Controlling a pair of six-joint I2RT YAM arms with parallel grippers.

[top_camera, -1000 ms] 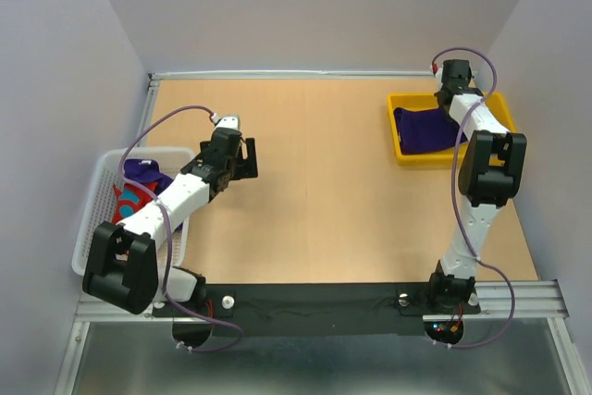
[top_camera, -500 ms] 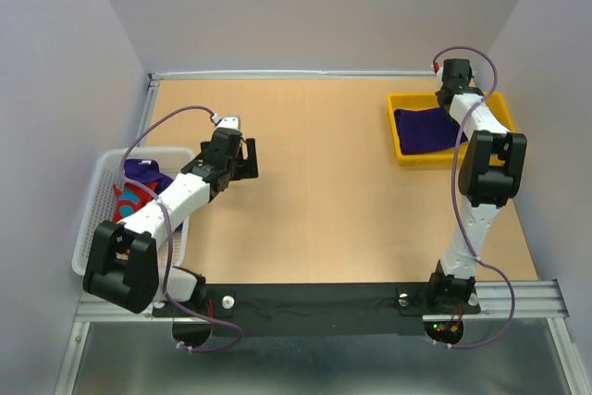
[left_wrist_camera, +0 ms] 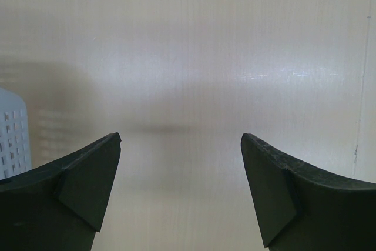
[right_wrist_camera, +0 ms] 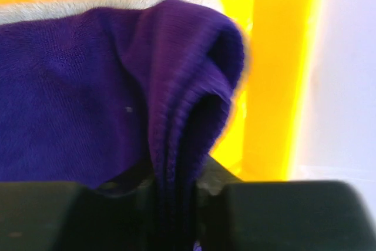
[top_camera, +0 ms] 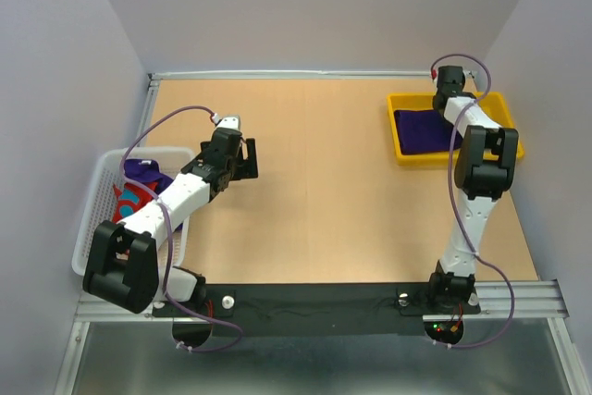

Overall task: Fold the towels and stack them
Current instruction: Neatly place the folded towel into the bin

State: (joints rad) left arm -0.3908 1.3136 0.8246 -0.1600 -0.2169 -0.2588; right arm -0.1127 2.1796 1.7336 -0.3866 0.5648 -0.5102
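Note:
A deep purple towel point(top_camera: 421, 129) point(right_wrist_camera: 76, 86) lies in the yellow tray point(top_camera: 400, 150), over a grey towel point(right_wrist_camera: 117, 1) whose edge shows at the back. My right gripper point(top_camera: 448, 104) point(right_wrist_camera: 176, 180) is at the tray's far side, its jaws pinching a raised fold of the purple towel. Another purple towel point(top_camera: 143, 171) and a red towel with light-blue marks point(top_camera: 129, 201) sit crumpled in the white mesh basket point(top_camera: 92, 228). My left gripper point(top_camera: 248, 159) point(left_wrist_camera: 181, 139) hangs open over bare table, just right of the basket.
The tray's yellow wall point(right_wrist_camera: 276, 74) stands close on the right of the held fold. The basket's corner point(left_wrist_camera: 12, 139) shows at the left edge of the left wrist view. Grey walls enclose the wooden table point(top_camera: 324, 191) on three sides.
My right wrist has lowered toward the tray, bringing the purple fold down. The left arm has not moved.

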